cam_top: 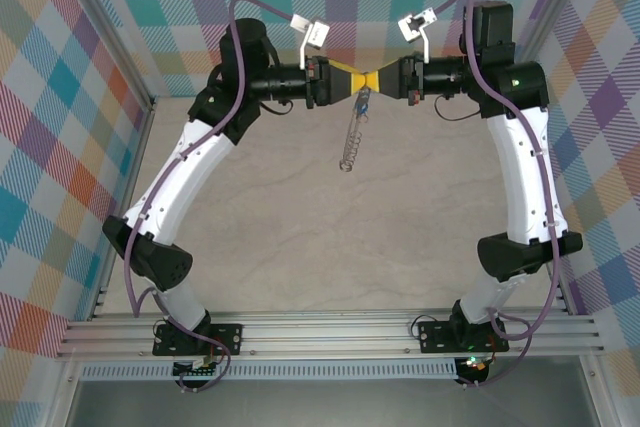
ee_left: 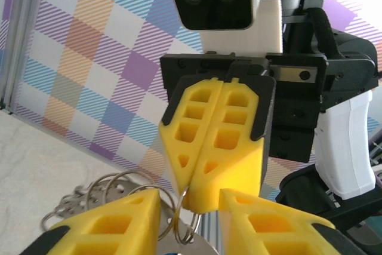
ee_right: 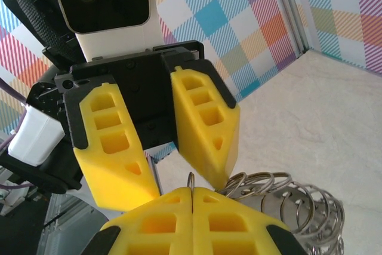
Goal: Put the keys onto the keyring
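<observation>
Keyring (cam_top: 350, 142): one, hanging, pinched by closed right claw (ee_right: 192, 198); left claw (ee_left: 190, 204) spread, empty

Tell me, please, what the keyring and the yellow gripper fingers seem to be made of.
The keyring: metal, most likely steel wire, with a bright silver finish; its thin loops glint in the light. The yellow fingers: plastic with a matt finish, perhaps printed, though that is unsure; the surface is dull, and open hollow cells show in each block.
</observation>
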